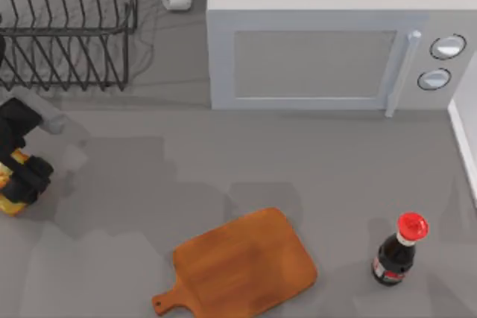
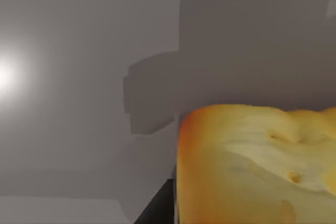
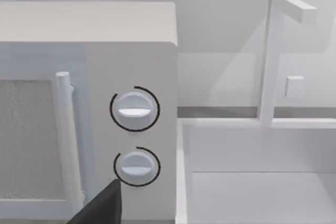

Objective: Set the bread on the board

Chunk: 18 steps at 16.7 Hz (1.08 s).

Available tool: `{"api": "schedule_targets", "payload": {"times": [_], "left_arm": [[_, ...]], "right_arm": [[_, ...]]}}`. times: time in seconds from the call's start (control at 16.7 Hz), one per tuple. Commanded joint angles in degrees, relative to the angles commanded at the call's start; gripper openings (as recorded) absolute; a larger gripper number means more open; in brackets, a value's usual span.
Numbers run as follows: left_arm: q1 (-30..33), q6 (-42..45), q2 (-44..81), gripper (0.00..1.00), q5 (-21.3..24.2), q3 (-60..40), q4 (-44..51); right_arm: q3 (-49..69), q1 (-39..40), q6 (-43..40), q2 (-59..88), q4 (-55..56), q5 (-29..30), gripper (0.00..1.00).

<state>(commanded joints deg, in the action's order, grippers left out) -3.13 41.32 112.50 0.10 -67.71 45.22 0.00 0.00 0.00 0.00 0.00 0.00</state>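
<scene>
Grey table (image 1: 223,154), far left: left end effector (image 1: 16,178) clamped on yellow, orange-crusted bread (image 1: 10,200).

- No readable words, brands or numbers anywhere right now.
- The bottle (image 1: 398,252), well off to the right of the left claw (image 1: 21,176) across the surface (image 1: 223,161), wears a red-and-white label band, but its lettering cannot be made out.
- The microwave (image 1: 328,50) shows two dials (image 3: 135,109), both unmarked: no digits, no symbols.
</scene>
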Motion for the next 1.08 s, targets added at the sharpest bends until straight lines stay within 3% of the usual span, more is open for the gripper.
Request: {"api": "schedule_targets", "payload": {"times": [0.3,0.9,1.08], "left_arm": [[0.00,0.00,0.00,0.02,0.00,0.00,0.00],[0.12,0.03,-0.19,0.00,0.04,-0.20,0.18],[0.16,0.14,-1.49,0.00,0.04,-3.57,4.35]], "right_arm": [[0.00,0.00,0.00,0.00,0.00,0.00,1.00],[0.00,0.00,0.00,0.00,0.00,0.00,1.00],[0.00,0.00,0.00,0.00,0.00,0.00,1.00]]}}
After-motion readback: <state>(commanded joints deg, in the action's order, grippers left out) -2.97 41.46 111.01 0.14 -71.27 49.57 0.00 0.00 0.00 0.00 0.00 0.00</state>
